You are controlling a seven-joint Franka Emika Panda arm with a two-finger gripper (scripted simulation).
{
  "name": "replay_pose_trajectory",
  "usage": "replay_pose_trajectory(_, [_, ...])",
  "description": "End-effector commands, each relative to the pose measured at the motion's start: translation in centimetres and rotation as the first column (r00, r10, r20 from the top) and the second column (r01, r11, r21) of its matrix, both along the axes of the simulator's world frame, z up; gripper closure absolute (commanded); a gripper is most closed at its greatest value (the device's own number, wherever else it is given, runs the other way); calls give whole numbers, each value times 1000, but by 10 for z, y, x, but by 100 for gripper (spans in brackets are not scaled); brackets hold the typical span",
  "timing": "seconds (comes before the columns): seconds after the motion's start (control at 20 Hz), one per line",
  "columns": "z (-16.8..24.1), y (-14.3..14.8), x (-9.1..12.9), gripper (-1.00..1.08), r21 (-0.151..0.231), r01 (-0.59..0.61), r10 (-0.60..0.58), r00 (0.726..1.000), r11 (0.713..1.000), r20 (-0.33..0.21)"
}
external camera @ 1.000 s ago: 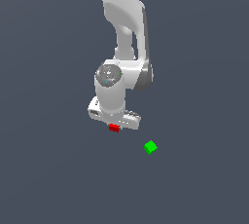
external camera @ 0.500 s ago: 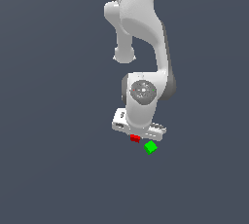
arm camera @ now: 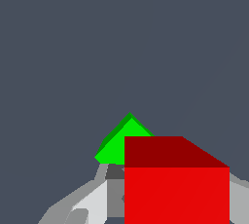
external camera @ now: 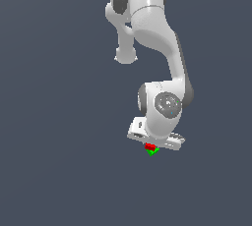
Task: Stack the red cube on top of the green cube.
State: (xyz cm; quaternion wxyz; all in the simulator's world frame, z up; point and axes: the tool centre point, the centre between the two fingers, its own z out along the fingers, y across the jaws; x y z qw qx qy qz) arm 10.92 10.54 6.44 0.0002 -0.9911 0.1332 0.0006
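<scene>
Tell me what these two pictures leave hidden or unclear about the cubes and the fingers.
- Green cube, exterior view: only a sliver shows under the red cube; contact or gap is too small to tell.
- Green cube, wrist view: the red cube covers its near side.
- Red cube, wrist view: the lower frame edge cuts it off.
- Fingers, exterior view: hidden under the gripper body.
- Fingers, wrist view: tips behind the red cube, grip unclear.

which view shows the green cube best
The wrist view: the green cube shows two lit faces, though the red cube hides part. In the exterior view it is only a sliver under the red cube.
</scene>
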Motion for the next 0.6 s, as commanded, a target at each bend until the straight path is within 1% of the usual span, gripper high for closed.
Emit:
replay_pose_trajectory(0.0, [-1, 6, 4, 108, 0, 1, -1, 1000, 1000, 1])
replay_pose_trajectory(0.35, [-3, 12, 8, 108, 0, 1, -1, 1000, 1000, 1])
replay_pose_trajectory(0.4, [-3, 12, 8, -92, 0, 1, -1, 1000, 1000, 1])
replay_pose_trajectory(0.55, [-3, 12, 8, -92, 0, 1, -1, 1000, 1000, 1])
